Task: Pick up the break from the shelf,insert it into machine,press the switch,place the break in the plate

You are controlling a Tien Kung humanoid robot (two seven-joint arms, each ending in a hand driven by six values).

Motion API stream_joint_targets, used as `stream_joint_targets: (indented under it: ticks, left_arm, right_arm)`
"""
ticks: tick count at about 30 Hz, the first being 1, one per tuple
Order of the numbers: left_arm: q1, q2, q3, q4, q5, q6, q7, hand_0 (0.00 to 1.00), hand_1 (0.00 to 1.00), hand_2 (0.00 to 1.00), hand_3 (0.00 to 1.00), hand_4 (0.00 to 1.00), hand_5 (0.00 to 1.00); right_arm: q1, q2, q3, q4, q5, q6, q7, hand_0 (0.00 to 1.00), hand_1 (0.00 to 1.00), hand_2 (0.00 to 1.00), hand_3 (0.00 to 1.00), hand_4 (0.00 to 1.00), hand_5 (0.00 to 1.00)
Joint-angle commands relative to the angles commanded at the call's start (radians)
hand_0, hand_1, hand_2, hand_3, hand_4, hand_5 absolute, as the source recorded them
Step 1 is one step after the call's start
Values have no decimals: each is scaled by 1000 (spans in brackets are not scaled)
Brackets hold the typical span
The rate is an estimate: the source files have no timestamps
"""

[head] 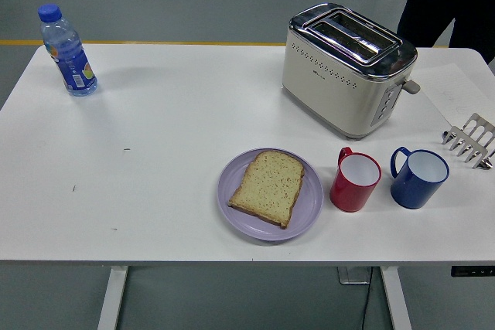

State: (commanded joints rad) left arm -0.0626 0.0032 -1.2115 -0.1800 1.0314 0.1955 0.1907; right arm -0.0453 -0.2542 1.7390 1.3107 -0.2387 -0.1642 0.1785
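Observation:
A slice of bread (268, 186) lies flat on a lilac plate (308, 210) near the table's front edge, slightly right of the middle. Behind it stands a cream and chrome toaster (344, 68) with two empty slots on top and its lever (411, 86) on the right end. A small metal toast rack (469, 140) sits at the table's right edge with nothing in it. Neither of my hands shows in the head view.
A red mug (354, 180) and a blue mug (418, 177) stand to the right of the plate. A blue-capped water bottle (67, 52) stands at the back left. A person in dark trousers (445, 5) stands behind the table's far right corner.

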Motion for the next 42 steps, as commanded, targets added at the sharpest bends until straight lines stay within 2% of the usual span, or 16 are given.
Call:
stream_joint_targets:
  ticks: [42]
  left_arm:
    - [16, -3, -31, 0, 47, -3, 8, 697, 612, 724, 686, 524, 933]
  right_arm:
    - [-2, 11, -3, -13, 4, -8, 13, 719, 684, 712, 655, 489, 268]
